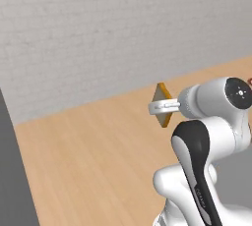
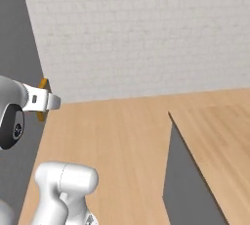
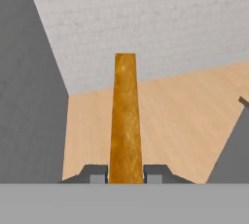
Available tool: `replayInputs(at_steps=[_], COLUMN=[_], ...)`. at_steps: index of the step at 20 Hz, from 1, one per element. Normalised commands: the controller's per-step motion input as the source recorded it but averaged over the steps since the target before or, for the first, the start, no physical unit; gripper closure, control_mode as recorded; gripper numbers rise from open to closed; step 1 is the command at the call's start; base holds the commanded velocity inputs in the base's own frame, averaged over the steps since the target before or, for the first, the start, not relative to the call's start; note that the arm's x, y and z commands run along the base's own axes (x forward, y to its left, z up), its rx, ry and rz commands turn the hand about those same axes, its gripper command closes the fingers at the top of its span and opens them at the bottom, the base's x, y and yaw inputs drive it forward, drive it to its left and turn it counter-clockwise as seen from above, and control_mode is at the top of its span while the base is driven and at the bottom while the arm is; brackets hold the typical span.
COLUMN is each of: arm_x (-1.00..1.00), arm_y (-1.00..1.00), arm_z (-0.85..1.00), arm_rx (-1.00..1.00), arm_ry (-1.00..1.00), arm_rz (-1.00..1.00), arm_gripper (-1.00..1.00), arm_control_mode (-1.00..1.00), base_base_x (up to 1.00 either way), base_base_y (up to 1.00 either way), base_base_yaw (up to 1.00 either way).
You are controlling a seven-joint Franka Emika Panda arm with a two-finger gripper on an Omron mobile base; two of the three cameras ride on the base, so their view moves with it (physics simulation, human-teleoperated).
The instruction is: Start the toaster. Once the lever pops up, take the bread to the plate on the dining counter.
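Carrying is the step in hand: gripper (image 3: 125, 174) pinches the thin tan, orange-crusted bread slice (image 3: 125, 121) at frame centre, and must next reach the red-rimmed plate.

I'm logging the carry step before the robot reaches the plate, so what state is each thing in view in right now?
bread: held off the floor, clamped edge-on between the claw's fingers, crust edge facing the hand camera.
claw: shut on the bread, one finger pressed to each face of the slice, carried in the air.
dining counter: light-wood top in view at the right, nothing on the part that shows.
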Motion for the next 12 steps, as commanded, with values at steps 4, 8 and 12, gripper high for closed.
replayInputs(at_steps=[4,8,12], arm_x=[0.0,0.0,0.0], arm_y=[0.0,0.0,0.0], arm_z=[0.0,0.0,0.0], arm_rx=[0.0,0.0,0.0], arm_ry=[0.0,0.0,0.0], arm_rz=[0.0,0.0,0.0], arm_gripper=[1.0,1.0,1.0], arm_control_mode=[1.0,1.0,1.0], base_base_x=[1.0,1.0,1.0], base_base_y=[0.16,0.01,0.0], base_base_yaw=[-0.22,-0.27,-0.4])
